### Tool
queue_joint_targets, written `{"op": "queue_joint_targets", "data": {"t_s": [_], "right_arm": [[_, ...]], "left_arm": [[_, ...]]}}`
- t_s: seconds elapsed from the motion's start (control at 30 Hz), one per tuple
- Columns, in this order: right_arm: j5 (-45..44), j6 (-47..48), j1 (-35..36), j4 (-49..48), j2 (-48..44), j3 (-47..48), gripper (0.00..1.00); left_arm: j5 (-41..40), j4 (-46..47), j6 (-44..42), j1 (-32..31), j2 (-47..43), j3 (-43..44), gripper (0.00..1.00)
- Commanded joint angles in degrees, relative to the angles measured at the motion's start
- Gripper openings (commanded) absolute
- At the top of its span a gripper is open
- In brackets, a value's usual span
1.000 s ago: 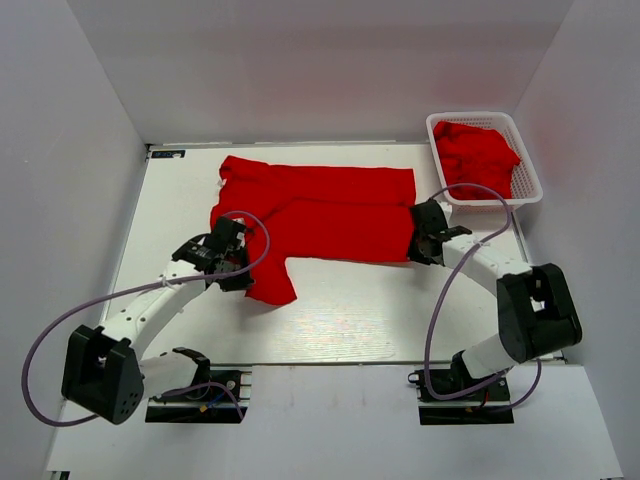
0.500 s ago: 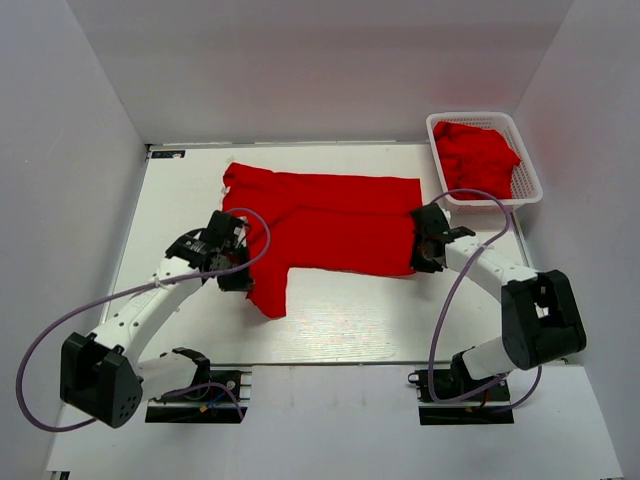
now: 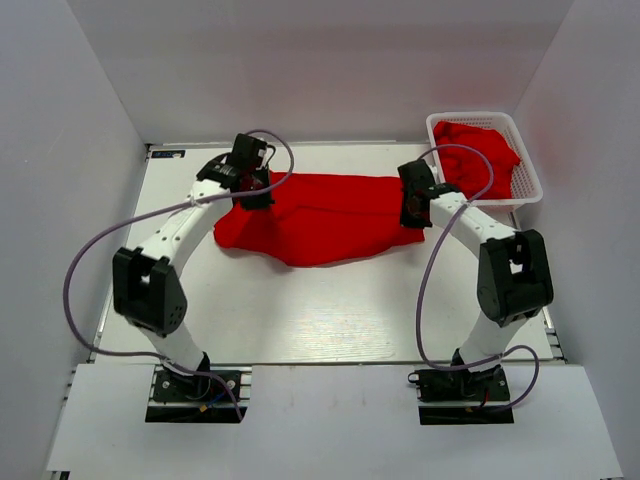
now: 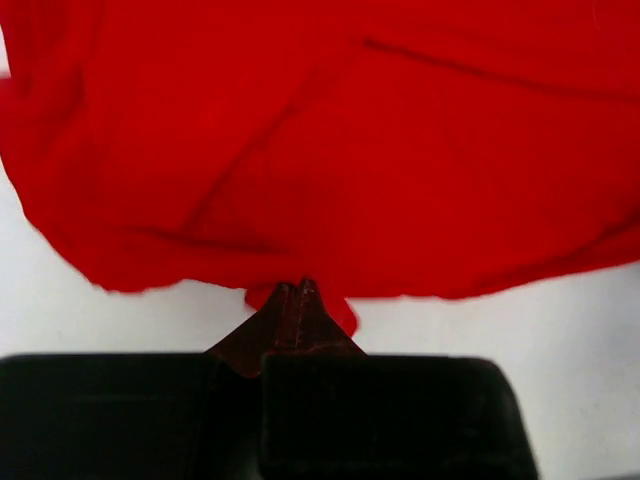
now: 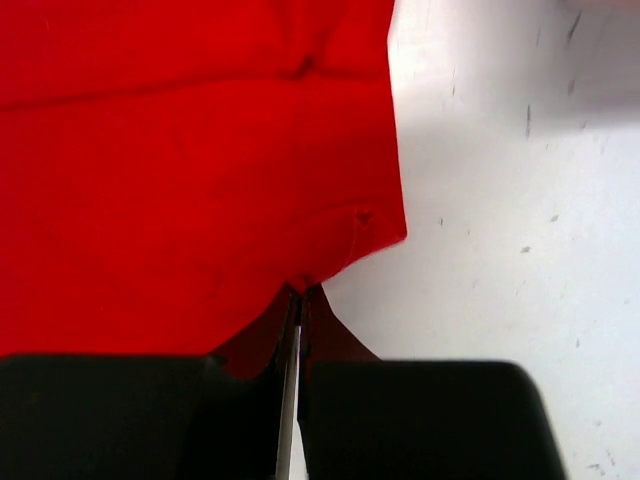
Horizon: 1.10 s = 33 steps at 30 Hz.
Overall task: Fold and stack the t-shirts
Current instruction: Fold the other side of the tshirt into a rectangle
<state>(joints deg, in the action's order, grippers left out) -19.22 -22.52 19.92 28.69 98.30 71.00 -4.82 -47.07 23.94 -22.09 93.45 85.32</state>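
Left tool (image 4: 298, 295) and right tool (image 5: 298, 300) pinch 1 t-shirt (image 3: 320, 215) near 1 basket (image 3: 526, 165).

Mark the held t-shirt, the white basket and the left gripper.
held t-shirt (image 3: 320, 220), top view, cloth middle.
white basket (image 3: 528, 165), top view, right wall.
left gripper (image 4: 300, 298), left wrist view, between shut fingertips.

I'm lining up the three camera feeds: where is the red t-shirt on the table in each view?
Top external: t-shirt mid-table, toward the far edge.
Left wrist: t-shirt fills the upper half.
Right wrist: t-shirt fills the upper left.
Shared landmark: the white table beneath it.
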Motion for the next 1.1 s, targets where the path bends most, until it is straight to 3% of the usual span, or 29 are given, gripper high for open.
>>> {"op": "queue_joint_targets", "data": {"t_s": [0.0,0.27,0.73,1.07], "right_arm": [[-2.84,1.69,-0.76,2.69,2.59,5.37,0.00],[-5.65,4.42,-2.70,4.80,7.78,15.04,0.00],[-4.07,8.02,-4.98,6.03,14.81,23.57,0.00],[-3.72,8.64,-6.21,6.55,20.69,29.00,0.00]], "left_arm": [[-4.41,-1.09,-2.58,1.95,5.32,7.83,0.00],[-8.18,-3.20,-3.90,5.99,14.74,21.28,0.00],[-5.38,8.57,-14.18,10.66,17.20,24.18,0.00],[-3.00,11.39,-18.85,12.94,27.30,31.57,0.00]]}}
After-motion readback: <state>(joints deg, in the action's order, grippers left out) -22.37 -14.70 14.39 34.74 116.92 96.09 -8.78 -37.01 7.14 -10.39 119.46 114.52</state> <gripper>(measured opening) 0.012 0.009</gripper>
